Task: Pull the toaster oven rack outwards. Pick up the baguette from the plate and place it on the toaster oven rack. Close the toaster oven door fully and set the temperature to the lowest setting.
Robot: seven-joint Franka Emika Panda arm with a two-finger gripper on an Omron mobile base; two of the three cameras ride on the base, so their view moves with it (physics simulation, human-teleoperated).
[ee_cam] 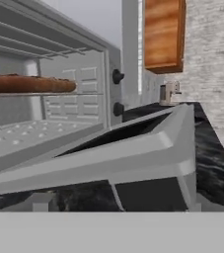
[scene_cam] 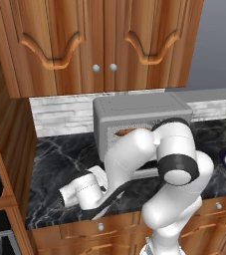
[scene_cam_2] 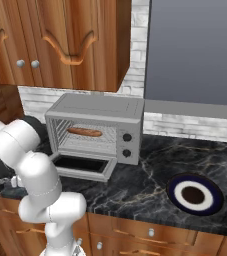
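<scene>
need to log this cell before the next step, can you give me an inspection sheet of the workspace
surface: dark marbled counter, bare around the oven
job's things: toaster oven with toaster oven door dropped open; baguette lying on the toaster oven rack inside; plate bare, to the oven's right
clutter: small pale object further along the counter
grippers: pincer low in front of the open door, state cannot be told
cables: nothing seen
surroundings: wooden wall cabinets, pale brick backsplash, two black knobs on the oven's right panel
</scene>
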